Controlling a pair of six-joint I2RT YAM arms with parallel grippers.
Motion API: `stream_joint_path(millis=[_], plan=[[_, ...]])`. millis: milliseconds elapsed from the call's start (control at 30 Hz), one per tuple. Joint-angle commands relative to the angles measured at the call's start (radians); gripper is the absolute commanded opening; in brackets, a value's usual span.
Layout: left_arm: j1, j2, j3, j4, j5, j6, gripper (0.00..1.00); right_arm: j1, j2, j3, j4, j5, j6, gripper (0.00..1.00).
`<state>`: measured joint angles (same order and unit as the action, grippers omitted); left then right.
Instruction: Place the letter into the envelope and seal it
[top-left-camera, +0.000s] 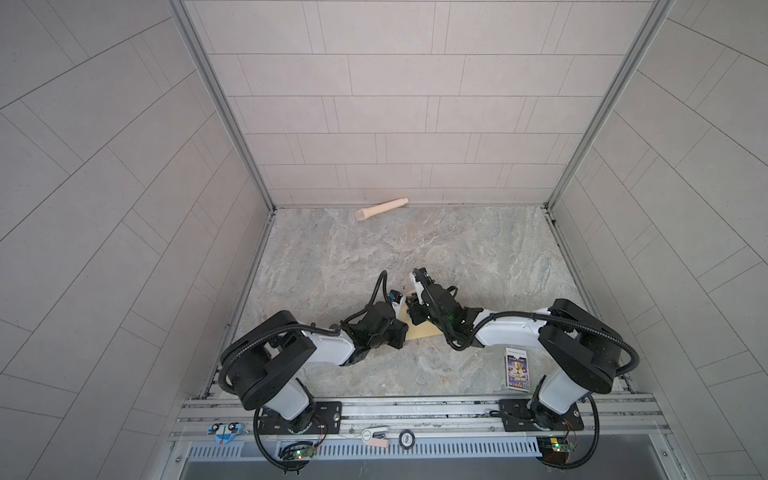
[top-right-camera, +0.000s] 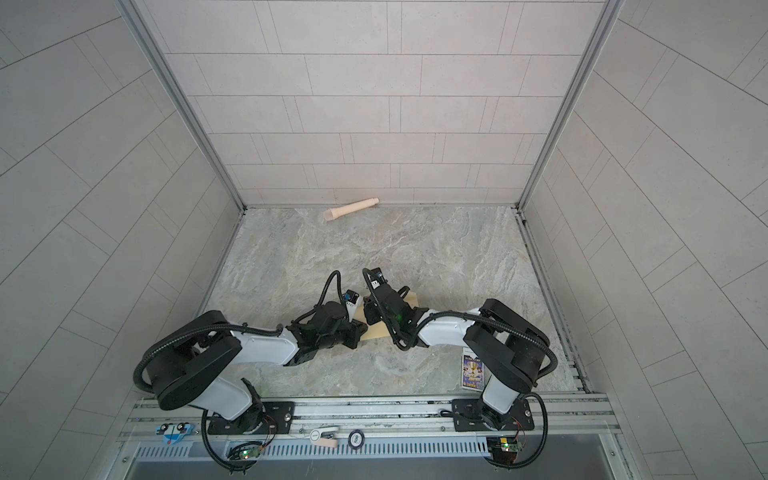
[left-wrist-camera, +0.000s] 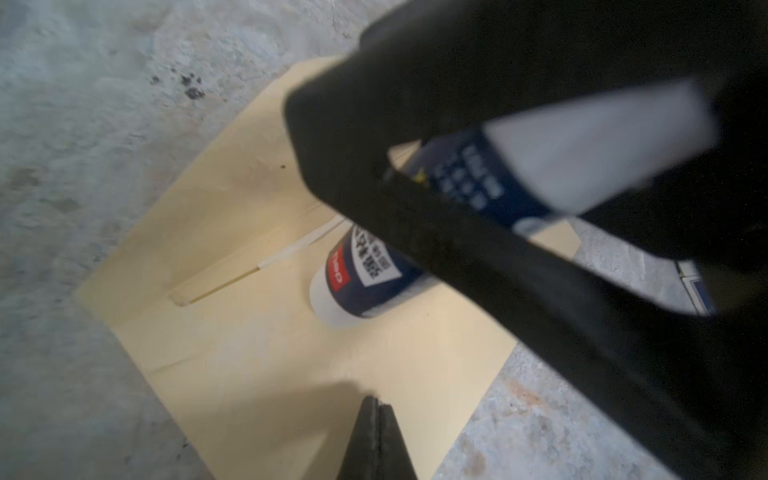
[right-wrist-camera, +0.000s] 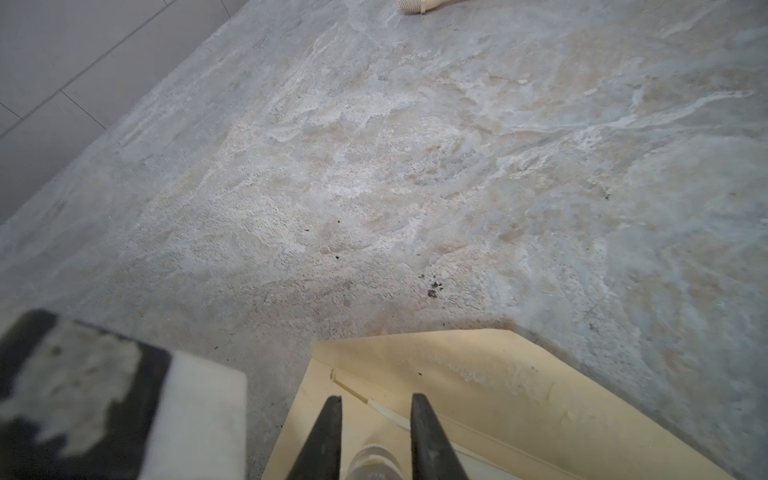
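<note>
Envelope (left-wrist-camera: 270, 365) lies flat, bare tabletop (left-wrist-camera: 83, 124) beyond its edges; left pincer (left-wrist-camera: 377, 411) closed above it; right pincer (right-wrist-camera: 376, 398) grips glue stick (left-wrist-camera: 361, 282).

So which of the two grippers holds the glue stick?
The right gripper: it grips the glue stick over the envelope. The left gripper is shut, holding nothing.

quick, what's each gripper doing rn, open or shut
left gripper: closed, holding nothing visible
right gripper: closed on the glue stick
</note>
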<state>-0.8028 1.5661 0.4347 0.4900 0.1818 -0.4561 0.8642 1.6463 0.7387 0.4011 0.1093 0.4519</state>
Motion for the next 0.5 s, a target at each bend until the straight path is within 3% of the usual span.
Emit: stream_joint_path(millis=[0,233,467], plan=[[0.028,0.042,0.014,-0.080,0.080,-0.006,0.00,0.006,-0.020,-0.004,-0.094,0.093,-0.089,0.00],[0.071,0.104,-0.069,0.020,0.117,-0.074,0.00,-0.018,-0.078,-0.047,-0.164,0.135,-0.130,0.00],[0.093,0.177,-0.057,-0.003,0.162,-0.078,0.00,-0.075,-0.202,-0.143,-0.264,0.160,-0.153,0.00]])
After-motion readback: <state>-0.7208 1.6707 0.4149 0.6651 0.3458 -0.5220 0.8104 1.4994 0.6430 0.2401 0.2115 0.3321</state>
